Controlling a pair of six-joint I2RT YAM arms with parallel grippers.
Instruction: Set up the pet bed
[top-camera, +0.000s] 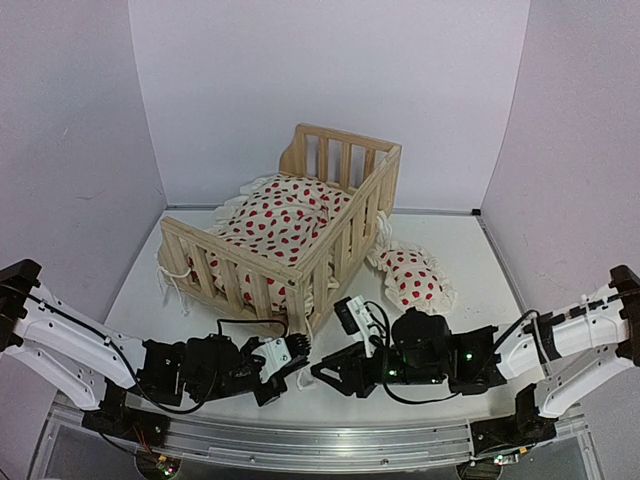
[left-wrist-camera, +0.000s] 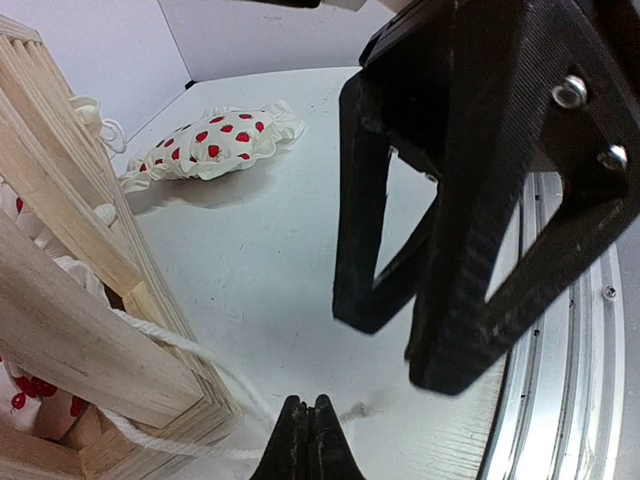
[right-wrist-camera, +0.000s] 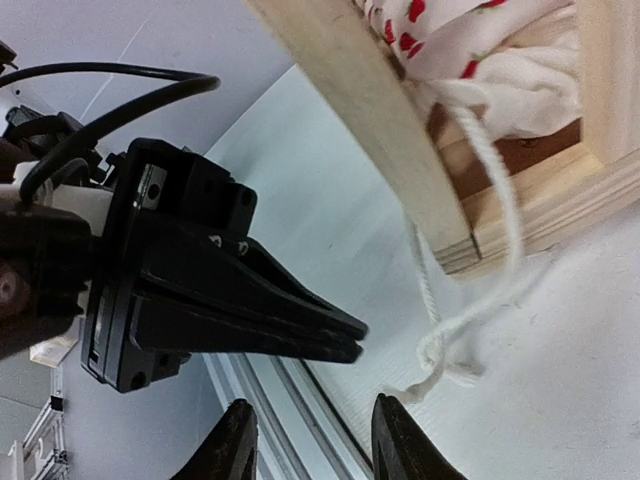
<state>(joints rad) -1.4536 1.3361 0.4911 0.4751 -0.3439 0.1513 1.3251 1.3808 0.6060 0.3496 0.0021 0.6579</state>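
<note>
No lettering, label, brand, number or sign can be read on anything in view

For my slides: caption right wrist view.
Open right gripper faces shut left gripper beside white tie string trailing from light pine pet bed.

Pale pine pet bed, red-dotted white cushion

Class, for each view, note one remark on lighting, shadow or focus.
Top view: soft, even light, faint shadow by the pet bed. Left wrist view: the pillow throws a soft shadow; the right gripper looms dark. Right wrist view: the string is blurred, the camera's own fingers dark and fairly sharp.
</note>
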